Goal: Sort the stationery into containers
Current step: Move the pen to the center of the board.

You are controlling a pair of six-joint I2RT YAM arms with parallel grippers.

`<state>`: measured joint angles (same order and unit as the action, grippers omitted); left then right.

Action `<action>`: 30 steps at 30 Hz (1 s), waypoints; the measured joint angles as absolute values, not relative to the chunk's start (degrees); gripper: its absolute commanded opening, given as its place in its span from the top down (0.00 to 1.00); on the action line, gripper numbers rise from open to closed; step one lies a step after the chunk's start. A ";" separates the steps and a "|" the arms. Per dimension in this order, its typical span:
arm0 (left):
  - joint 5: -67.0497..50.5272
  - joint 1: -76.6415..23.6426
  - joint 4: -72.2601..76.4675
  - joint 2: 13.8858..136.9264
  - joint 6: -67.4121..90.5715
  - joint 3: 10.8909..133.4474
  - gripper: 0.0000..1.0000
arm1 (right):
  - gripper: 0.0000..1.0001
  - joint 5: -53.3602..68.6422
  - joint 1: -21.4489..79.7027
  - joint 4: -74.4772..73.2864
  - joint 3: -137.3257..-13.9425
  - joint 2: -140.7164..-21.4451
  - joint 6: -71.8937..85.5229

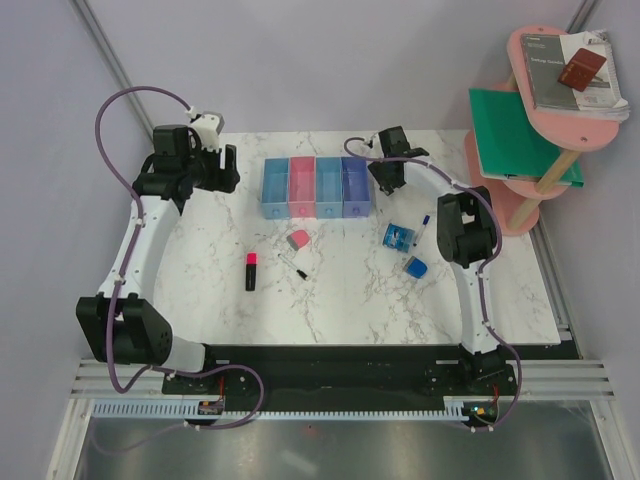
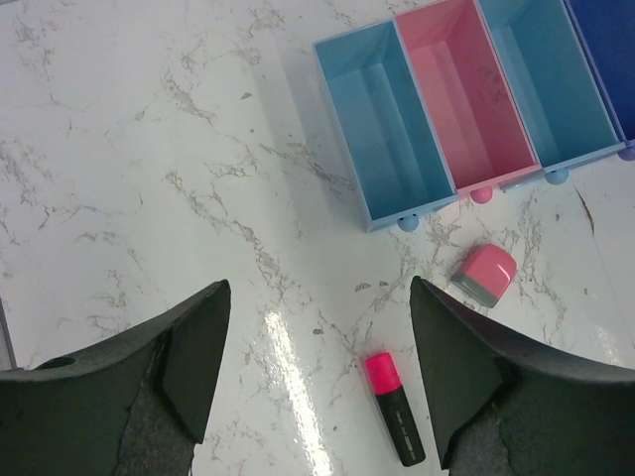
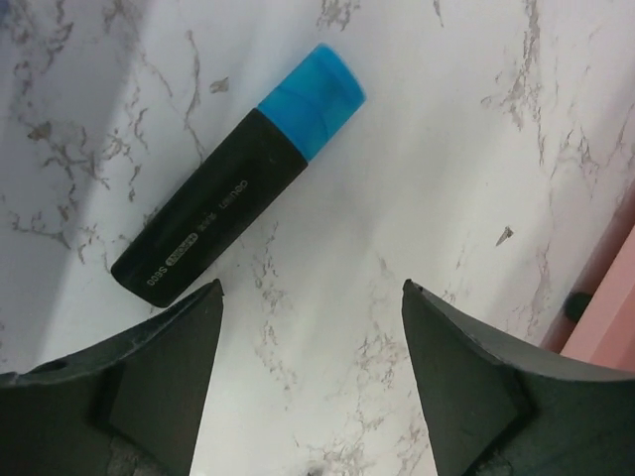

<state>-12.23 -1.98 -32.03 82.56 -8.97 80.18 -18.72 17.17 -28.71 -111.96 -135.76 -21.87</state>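
The four joined bins (image 1: 315, 187), light blue, pink, light blue and purple-blue, stand at the back middle and look empty in the left wrist view (image 2: 466, 99). A pink-grey eraser (image 1: 297, 240) (image 2: 485, 274), a pink-tipped black marker (image 1: 251, 270) (image 2: 395, 407) and a thin black pen (image 1: 293, 265) lie in front of them. Two blue blocks (image 1: 398, 237) (image 1: 416, 267) and a blue-capped white marker (image 1: 425, 225) lie to the right. My left gripper (image 1: 226, 168) (image 2: 317, 367) is open and empty, left of the bins. My right gripper (image 1: 388, 178) (image 3: 310, 377) is open and empty, right of the bins, above a blue-capped black marker (image 3: 238, 174).
A pink round shelf (image 1: 560, 110) with books and a green folder (image 1: 520, 135) stands on the table's back right corner. Its base shows at the right edge of the right wrist view (image 3: 607, 307). My right arm's elbow (image 1: 465, 230) hangs over the right side.
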 measured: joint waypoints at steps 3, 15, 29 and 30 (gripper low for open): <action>-12.08 -1.98 -32.05 81.65 -9.26 80.18 0.20 | 0.17 -15.57 16.51 -30.68 -112.44 -135.52 -18.79; -11.79 -1.96 -32.69 80.03 -9.78 80.07 0.20 | 0.16 -4.91 15.59 -35.03 -115.79 -135.52 -7.97; -11.70 -1.96 -32.95 79.81 -9.96 80.03 0.20 | 0.16 4.27 11.29 -34.52 -117.03 -135.61 2.87; -11.70 -1.96 -32.97 79.81 -10.02 80.03 0.20 | 0.16 4.80 11.29 -34.28 -117.51 -135.85 3.49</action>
<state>-11.70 -1.96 -32.97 79.81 -10.02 80.03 4.80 11.29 -34.28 -117.51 -135.85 3.49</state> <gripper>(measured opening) 0.798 0.842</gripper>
